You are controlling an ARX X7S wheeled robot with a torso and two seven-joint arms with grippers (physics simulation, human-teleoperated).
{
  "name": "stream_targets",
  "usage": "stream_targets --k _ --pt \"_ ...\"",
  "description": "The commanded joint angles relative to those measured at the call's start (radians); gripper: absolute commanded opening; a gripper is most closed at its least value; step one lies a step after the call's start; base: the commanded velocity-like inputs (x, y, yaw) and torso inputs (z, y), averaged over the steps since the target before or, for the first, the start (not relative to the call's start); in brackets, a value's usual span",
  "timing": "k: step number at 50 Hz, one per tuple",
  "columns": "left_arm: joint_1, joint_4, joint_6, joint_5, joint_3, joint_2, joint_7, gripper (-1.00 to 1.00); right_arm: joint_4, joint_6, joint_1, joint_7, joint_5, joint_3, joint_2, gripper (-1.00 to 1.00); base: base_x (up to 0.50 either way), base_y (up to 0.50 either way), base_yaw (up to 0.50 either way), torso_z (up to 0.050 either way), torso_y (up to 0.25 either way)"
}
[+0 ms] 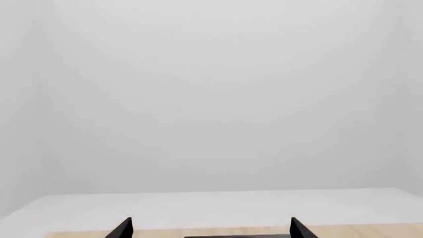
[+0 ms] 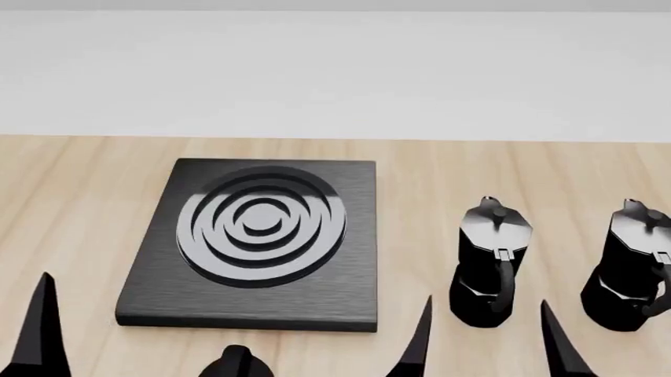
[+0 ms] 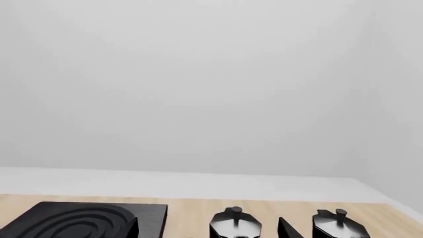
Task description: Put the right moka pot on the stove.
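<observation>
Standing upright near table's right edge: glossy black faceted right moka pot (image 2: 634, 267) | lying well left, beyond twin pot (image 2: 491, 263): flat dark-grey stove (image 2: 346, 204) | spreading apart, empty: right gripper (image 2: 482, 338), left gripper (image 1: 208, 228)

Stove (image 3: 86, 218): dark slab with ringed burner, lying flat on the wooden table (image 3: 191, 215).
Twin pot (image 3: 235, 224): lid and knob visible, just beside the stove.
Right moka pot (image 3: 338, 224): lid only (lower body cut off).
Right gripper fingertip (image 3: 288, 230): dark, between the pots.
</observation>
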Motion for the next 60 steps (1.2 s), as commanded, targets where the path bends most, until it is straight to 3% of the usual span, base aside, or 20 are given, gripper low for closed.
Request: stream_targets --k 1,60 --pt "-0.031 0.002 0.038 -0.021 0.059 -0.061 -0.07 1.0 0.001 -0.017 -0.009 0.001 -0.006 -0.009 0.003 1.0 0.0 0.0 0.0 0.0 0.0" --pt "-0.051 -0.022 0.095 -0.035 0.111 -0.099 -0.11 1.0 -0.004 -0.025 -0.014 0.023 -0.012 -0.019 0.025 1.0 0.0 0.0 0.0 0.0 -0.115"
